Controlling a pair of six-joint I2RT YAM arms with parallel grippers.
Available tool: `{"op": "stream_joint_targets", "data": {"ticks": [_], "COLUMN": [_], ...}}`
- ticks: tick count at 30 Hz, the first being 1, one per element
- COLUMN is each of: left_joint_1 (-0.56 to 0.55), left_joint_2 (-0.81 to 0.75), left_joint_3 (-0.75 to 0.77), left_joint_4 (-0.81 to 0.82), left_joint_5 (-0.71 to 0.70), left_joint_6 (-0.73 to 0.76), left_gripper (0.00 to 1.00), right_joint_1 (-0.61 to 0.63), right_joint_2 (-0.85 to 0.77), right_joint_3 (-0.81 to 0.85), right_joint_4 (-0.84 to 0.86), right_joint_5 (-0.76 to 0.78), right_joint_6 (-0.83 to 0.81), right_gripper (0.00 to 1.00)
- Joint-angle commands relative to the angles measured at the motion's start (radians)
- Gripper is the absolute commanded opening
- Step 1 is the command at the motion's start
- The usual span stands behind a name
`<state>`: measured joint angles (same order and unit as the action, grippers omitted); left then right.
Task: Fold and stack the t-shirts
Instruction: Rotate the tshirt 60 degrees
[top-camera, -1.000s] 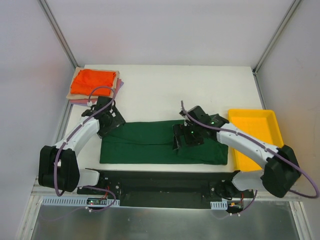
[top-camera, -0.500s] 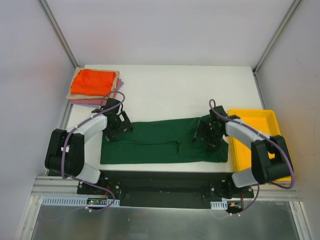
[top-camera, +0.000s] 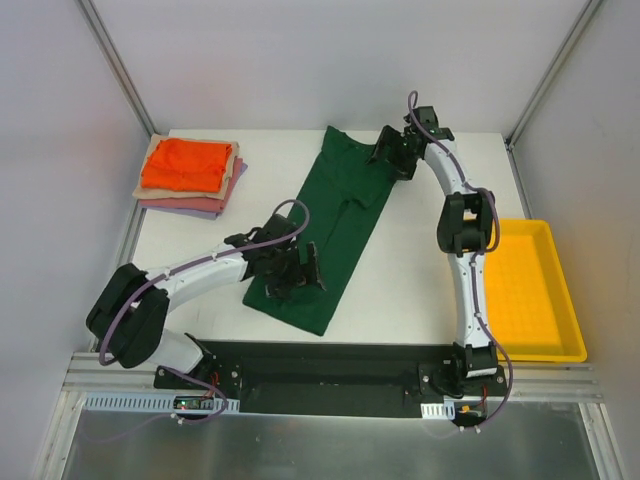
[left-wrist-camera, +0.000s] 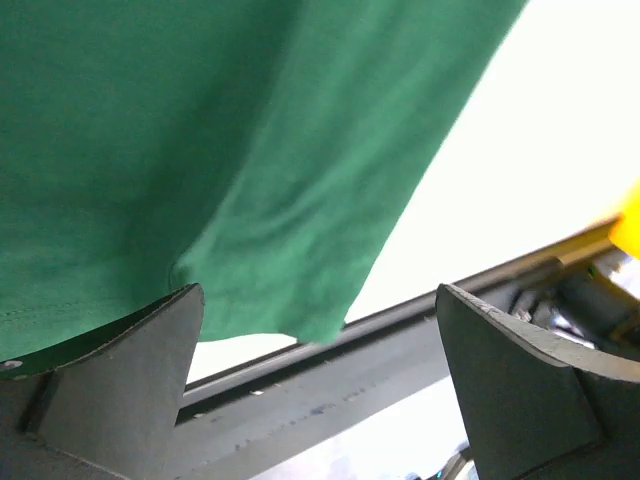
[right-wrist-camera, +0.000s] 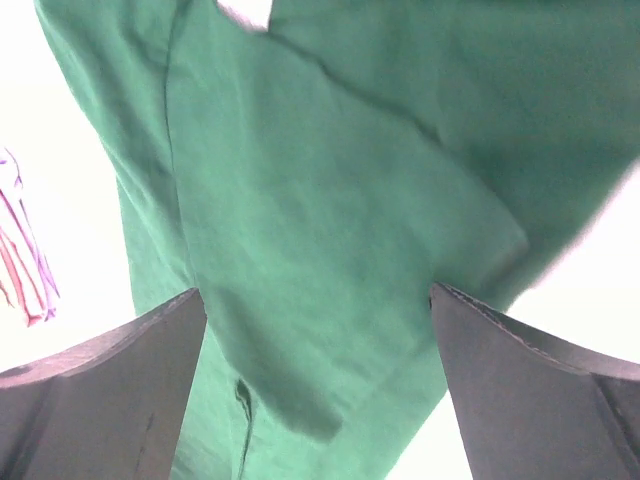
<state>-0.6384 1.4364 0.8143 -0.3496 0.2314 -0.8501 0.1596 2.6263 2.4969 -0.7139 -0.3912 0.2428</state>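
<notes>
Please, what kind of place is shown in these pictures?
Probably a robot lab test cell: a white table enclosed by plain panels and metal frame posts, the left arm and right arm bolted at its near edge, and a stack of folded t-shirts.

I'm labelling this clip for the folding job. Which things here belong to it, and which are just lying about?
Part of the job:
dark green t-shirt, spread on the table
stack of folded t-shirts, orange on top, at the far left corner

Just lying about:
yellow tray, at the right
</notes>
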Motion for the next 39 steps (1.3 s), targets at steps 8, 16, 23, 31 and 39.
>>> {"op": "stream_joint_targets", "data": {"ticks": [8,16,23,31,39], "left_joint_1": [-0.047,0.253,0.302,0.306,0.306], "left_joint_2": [-0.235,-0.476,-0.412,-0.255,-0.218], "left_joint_3": [0.028,-0.199,-0.262,-0.310,-0.325], "left_joint_4": [-0.093,-0.200,-0.105,-0.016,-0.015], "left_joint_5": [-0.225,-0.285,-0.144,-0.130,-0.161], "left_joint_6": [0.057,0.054,0.089,0.088,0.060], "left_gripper": [0.99,0.99,0.86,0.56,0.22], "right_joint_1": [0.170,0.633,0.955,1.018,1.035], "right_joint_2": [-0.552,-1.012,-1.002,-0.890,-0.851], "right_joint_3": [-0.450,-1.239,-1.291,-1.308,-1.397], "right_joint_4": [-0.054,0.312,0.231,0.261,0.254], "right_joint_5": [0.123,0.163,0.210,0.275,0.356], "right_joint_6": [-0.384,-0.548,-0.524,-0.524,-0.530], "right_gripper": [0.96,0.96,0.99,0.85,0.68]}}
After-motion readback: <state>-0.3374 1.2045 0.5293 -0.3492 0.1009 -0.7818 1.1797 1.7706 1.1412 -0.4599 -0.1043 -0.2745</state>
